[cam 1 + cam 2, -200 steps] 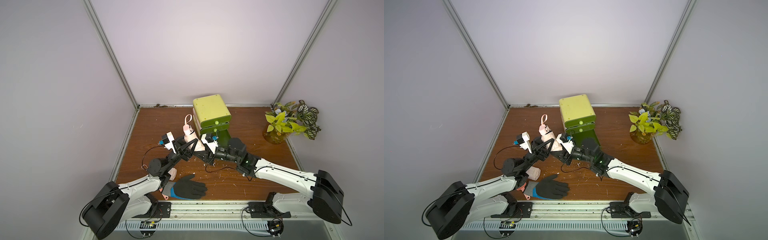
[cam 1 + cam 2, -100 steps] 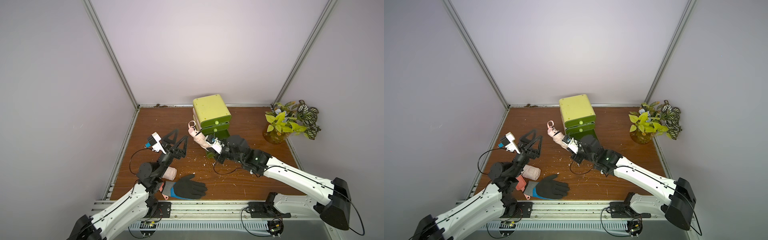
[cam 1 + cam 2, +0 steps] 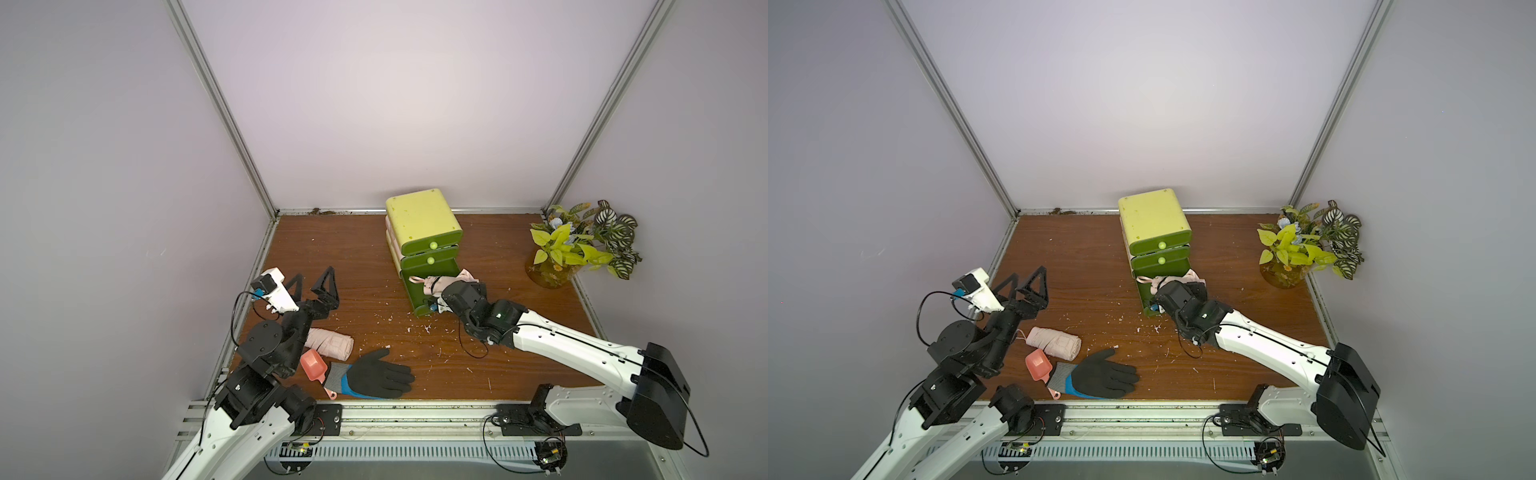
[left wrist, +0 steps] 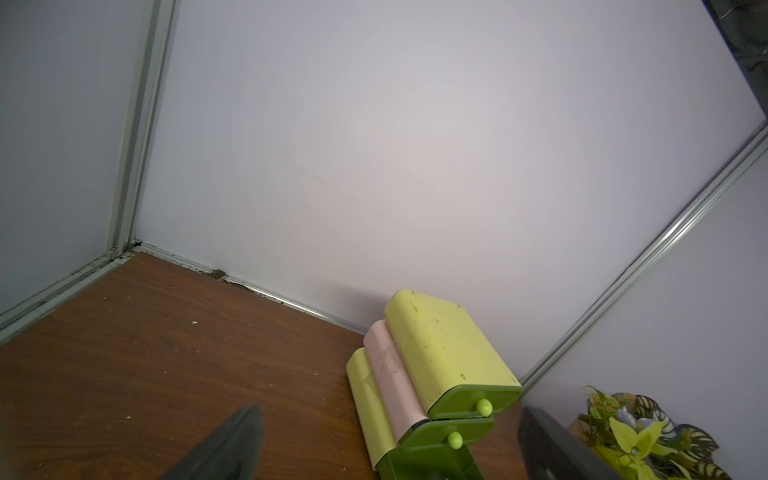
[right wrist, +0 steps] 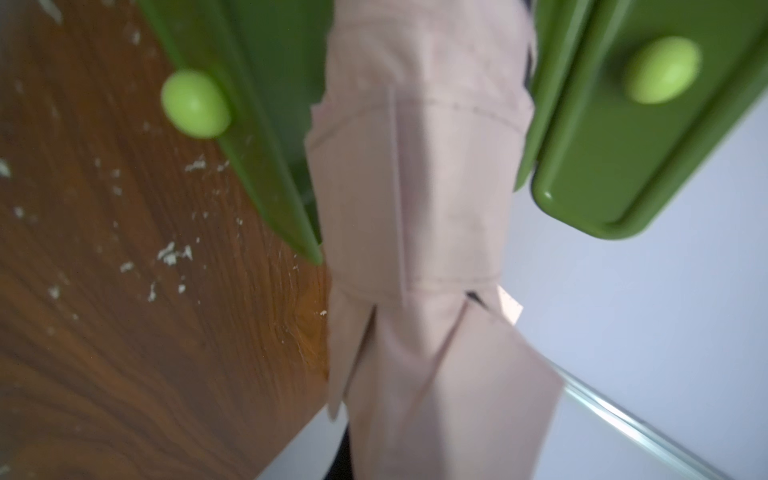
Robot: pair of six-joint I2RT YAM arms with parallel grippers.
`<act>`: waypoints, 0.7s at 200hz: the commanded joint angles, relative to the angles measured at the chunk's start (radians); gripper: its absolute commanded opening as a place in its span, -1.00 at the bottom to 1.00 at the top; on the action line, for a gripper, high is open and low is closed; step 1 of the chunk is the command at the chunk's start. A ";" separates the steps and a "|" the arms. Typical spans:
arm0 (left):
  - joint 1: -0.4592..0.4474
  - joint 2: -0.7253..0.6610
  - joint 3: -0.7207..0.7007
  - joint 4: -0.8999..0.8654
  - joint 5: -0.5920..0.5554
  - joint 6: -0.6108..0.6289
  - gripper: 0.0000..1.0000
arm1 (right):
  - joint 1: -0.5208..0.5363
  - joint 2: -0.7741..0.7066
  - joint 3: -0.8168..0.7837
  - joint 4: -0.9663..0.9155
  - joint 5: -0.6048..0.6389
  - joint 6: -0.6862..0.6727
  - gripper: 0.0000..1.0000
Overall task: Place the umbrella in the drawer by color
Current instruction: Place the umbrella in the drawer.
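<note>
over open drawer (image 3: 415, 300), right gripper (image 3: 444, 287) clamps pink umbrella (image 3: 466, 275) (left gripper (image 3: 313, 275) agape).

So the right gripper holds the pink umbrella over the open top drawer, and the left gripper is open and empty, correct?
Not the top drawer: both top views show the bottom drawer pulled out, the upper drawers shut. The right gripper holds the pink umbrella over it; the left gripper is open and empty.

Soft overhead light is glowing on the back wall (image 3: 395, 104) at upper centre in both top views; shadows are lying faint. The pink umbrella (image 5: 415, 187) is blurring close to the right wrist camera.
</note>
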State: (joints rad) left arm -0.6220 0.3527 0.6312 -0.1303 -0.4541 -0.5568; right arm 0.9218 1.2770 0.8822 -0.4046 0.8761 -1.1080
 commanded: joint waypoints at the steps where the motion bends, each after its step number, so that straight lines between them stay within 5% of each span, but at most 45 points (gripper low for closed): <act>1: -0.006 -0.048 -0.029 -0.064 -0.022 0.034 0.98 | -0.004 -0.019 -0.027 0.261 0.074 -0.327 -1.00; 70: -0.007 -0.060 -0.034 -0.086 0.015 0.018 0.98 | -0.054 0.234 0.084 0.412 0.083 -0.433 -1.00; 108: -0.006 -0.084 -0.042 -0.087 -0.001 0.017 0.98 | -0.067 0.243 0.090 0.426 -0.054 -0.464 -1.00; 140: -0.005 -0.079 -0.042 -0.090 0.000 0.014 0.98 | -0.076 0.258 0.089 0.408 -0.168 -0.422 -0.60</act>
State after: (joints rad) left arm -0.6220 0.2775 0.5919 -0.2111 -0.4515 -0.5488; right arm 0.8494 1.5524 0.9272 -0.0559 0.7948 -1.5520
